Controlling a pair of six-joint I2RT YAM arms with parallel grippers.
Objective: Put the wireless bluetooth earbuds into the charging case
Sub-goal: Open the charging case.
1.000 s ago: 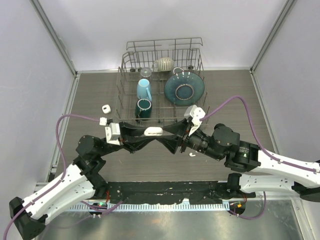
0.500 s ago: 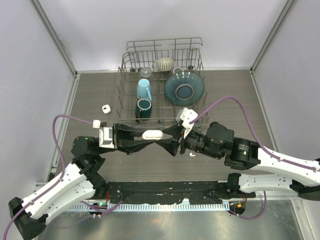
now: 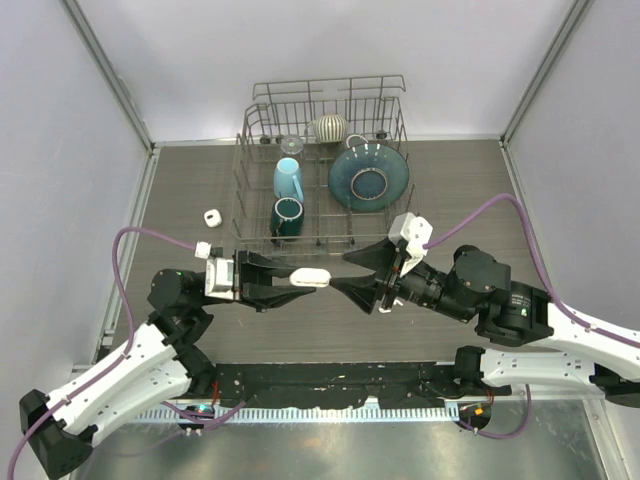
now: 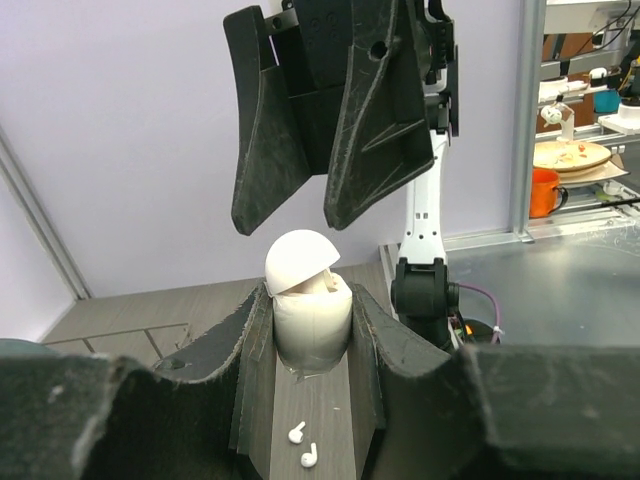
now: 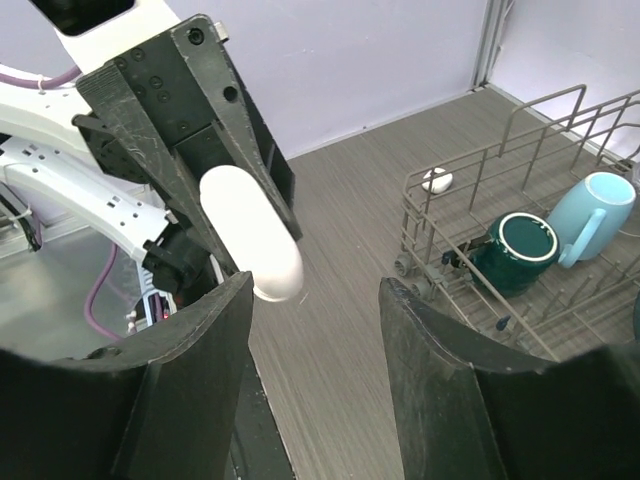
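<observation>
My left gripper (image 3: 300,277) is shut on the white charging case (image 3: 311,277) and holds it above the table. In the left wrist view the case (image 4: 311,322) sits between my fingers with its lid (image 4: 302,260) tipped open, and a white piece shows inside. Two white earbuds (image 4: 296,433) (image 4: 309,456) lie on the table below it. My right gripper (image 3: 340,271) is open and empty, its tips just right of the case. In the right wrist view the case (image 5: 252,236) is ahead and left of my open right gripper (image 5: 318,290).
A wire dish rack (image 3: 243,160) stands behind, holding a light blue mug (image 3: 288,178), a dark teal mug (image 3: 287,216) and a teal plate (image 3: 368,177). A small white object (image 3: 212,217) lies on the table left of the rack.
My right gripper has drawn back to the right, off the case, and now stands open. My left gripper has carried the case slightly toward me.
</observation>
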